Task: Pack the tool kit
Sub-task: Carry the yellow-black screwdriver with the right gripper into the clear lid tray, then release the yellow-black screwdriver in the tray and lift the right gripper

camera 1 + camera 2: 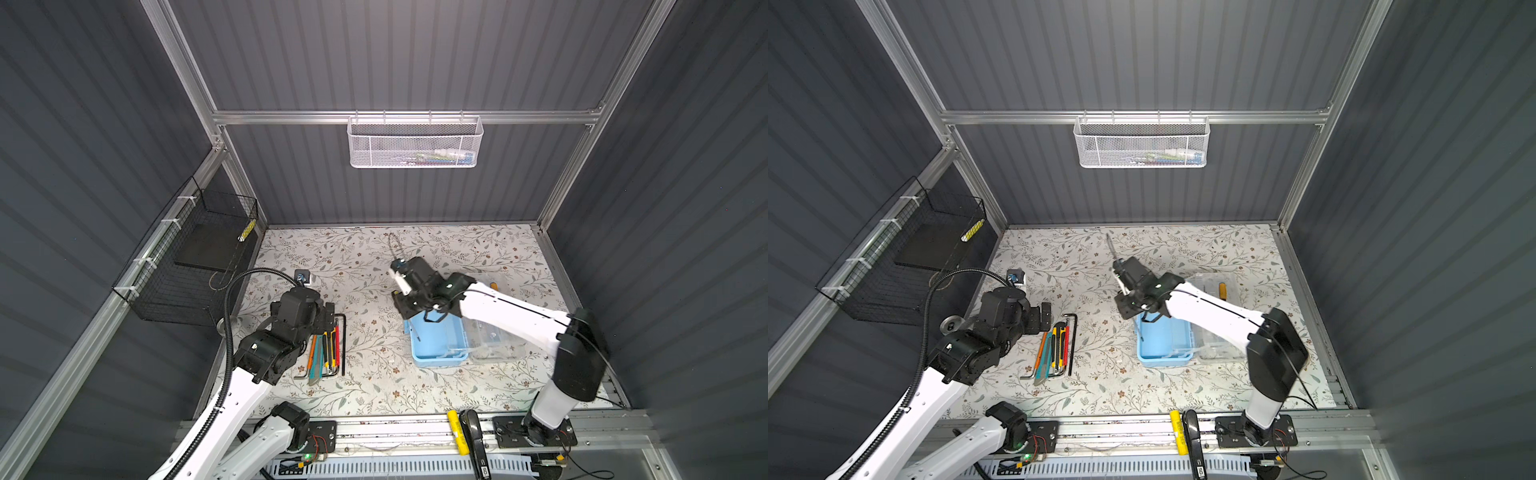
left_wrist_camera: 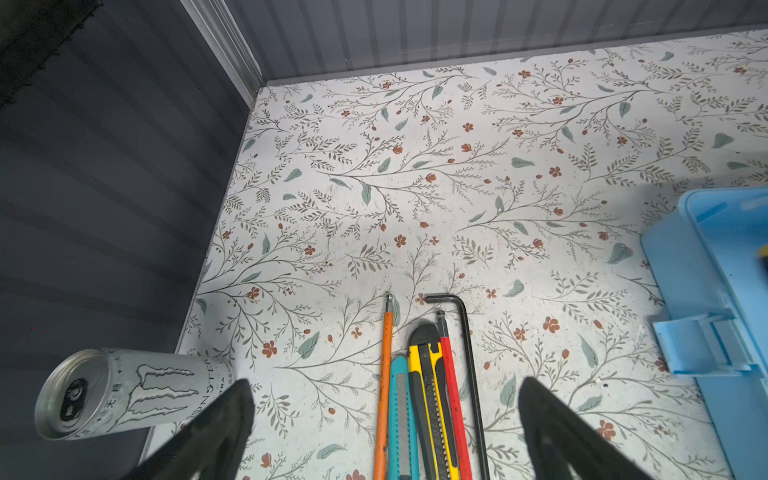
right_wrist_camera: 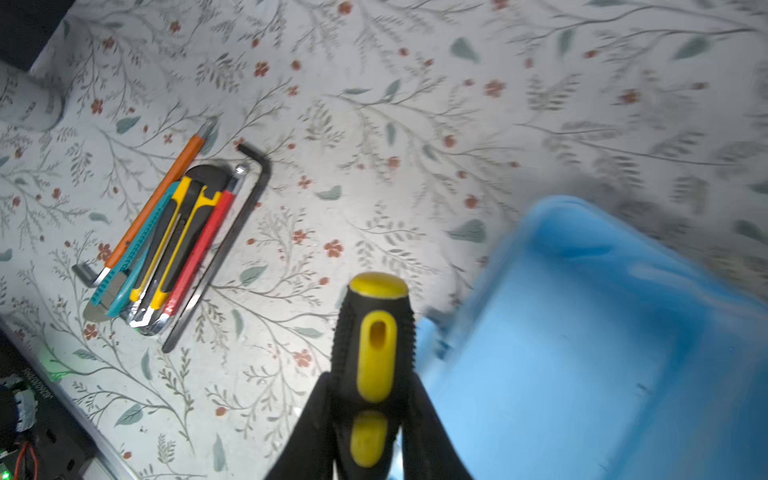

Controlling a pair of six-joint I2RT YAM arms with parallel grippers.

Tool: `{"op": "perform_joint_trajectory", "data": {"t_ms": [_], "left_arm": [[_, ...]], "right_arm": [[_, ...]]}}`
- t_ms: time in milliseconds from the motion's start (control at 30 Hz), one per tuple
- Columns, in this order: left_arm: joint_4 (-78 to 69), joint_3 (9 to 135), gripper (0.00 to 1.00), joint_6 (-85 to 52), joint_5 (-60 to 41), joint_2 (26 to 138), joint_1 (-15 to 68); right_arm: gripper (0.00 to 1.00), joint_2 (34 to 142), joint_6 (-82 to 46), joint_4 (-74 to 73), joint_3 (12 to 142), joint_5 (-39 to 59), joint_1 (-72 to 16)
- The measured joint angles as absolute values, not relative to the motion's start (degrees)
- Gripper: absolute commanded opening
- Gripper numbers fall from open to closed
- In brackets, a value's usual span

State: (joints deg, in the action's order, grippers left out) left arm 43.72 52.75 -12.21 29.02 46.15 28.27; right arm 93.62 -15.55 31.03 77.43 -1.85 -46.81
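Tool kit: lying open on the floral tabletop, right of centre in both top views. Light blue base toward the middle of the frame. Clear lid folded out flat on the right side of the base, partly hidden under the right arm.

Right end effector: clenched on a screwdriver, with the black ribbed handle, yellow cap and yellow inset pinched between both fingers. Placed at the upper left corner of the blue base in both top views. Contact with the box: cannot tell.

Left end effector: released, fingers spread wide, nothing between them. Poised over the upper end of the tool row, left of centre in both top views.

Tool row: well apart from the kit, on its left, pieces laid side by side.
- orange-handled tool
- teal utility knife
- yellow-and-black utility knife
- red-handled tool
- black hex key, outermost on the kit side

Silver drink can: at the left edge of the tabletop, near the left arm.

White mesh basket: hung on the rear rail, upper centre of the frame.

Black wire basket: fixed to the left wall, left of the frame.
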Motion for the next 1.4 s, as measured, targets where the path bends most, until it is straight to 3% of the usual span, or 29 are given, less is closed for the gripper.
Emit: {"op": "perform_joint_trajectory", "data": {"t_ms": [333,667,1133,1400], "left_arm": [[43.9,52.8,0.99,-12.2,31.6,47.2,28.3],[43.9,52.8,0.99,-12.2,31.8,48.5,28.3],[43.9,52.8,0.99,-12.2,32.0,48.8,28.3],[43.9,52.8,1.0,-12.2,32.0,48.8,28.3]], "right_arm": [[0.0,74.4,-12.4,37.4,65.7,-7.0,-29.0],[0.0,71.3,-10.9,41.0,62.0,-12.7,-17.4],[0.0,74.7,-10.0,40.7,61.9,-14.9,-13.6],[0.09,75.7,-10.2,39.7,61.1,-15.2,-13.4]]}}
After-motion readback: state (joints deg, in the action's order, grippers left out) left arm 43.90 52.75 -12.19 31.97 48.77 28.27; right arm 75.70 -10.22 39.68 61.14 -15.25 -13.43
